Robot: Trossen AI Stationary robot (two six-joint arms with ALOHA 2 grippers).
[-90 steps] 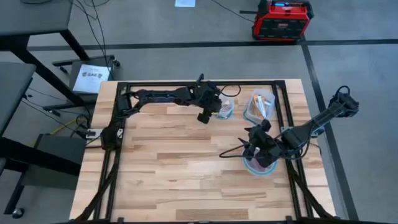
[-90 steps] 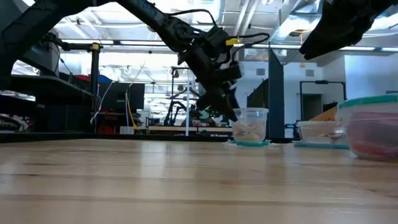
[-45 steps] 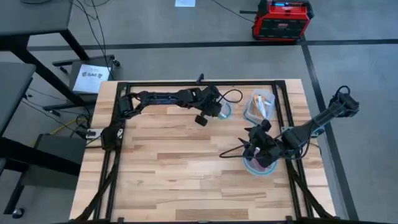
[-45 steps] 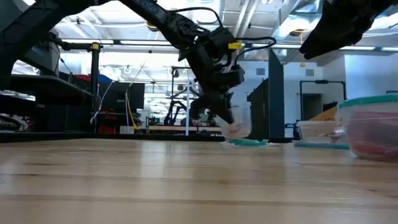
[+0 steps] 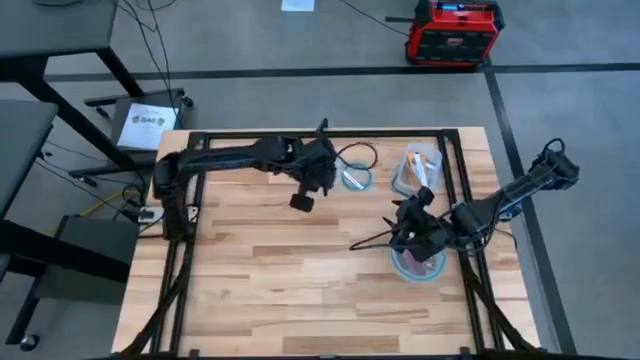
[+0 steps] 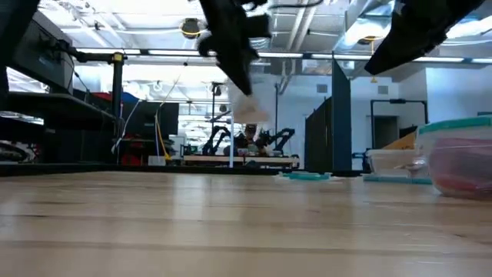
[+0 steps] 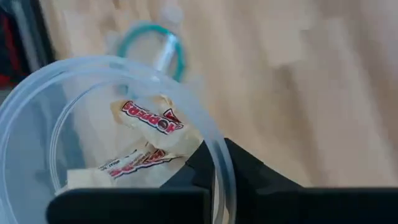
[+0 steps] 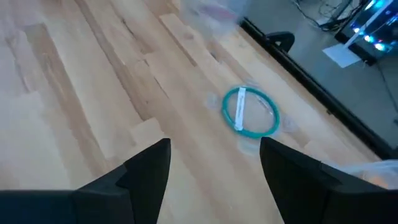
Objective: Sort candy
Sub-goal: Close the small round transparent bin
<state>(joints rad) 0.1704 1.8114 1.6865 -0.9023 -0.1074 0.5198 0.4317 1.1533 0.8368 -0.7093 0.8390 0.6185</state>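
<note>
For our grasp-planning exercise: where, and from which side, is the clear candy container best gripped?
Grip the clear container at its thin rim, from the open top: one finger inside the wall, one outside, as the left gripper holds it. Its round body is probably too wide to span.

**Colours on my table**

My left claw (image 7: 214, 171) is black, pinched on the rim of a clear tub (image 7: 74, 74). Inside it lie cream-white candy wrappers (image 7: 149, 121) with red lettering outlined in dark. The table (image 5: 270, 260) is pale blond wood in streaked planks. A teal ring lid (image 8: 250, 112) with a white strip across it lies there. My right claw (image 8: 214, 165) is black too. Another tub (image 6: 461, 158) has a teal rim and reddish contents.
</note>
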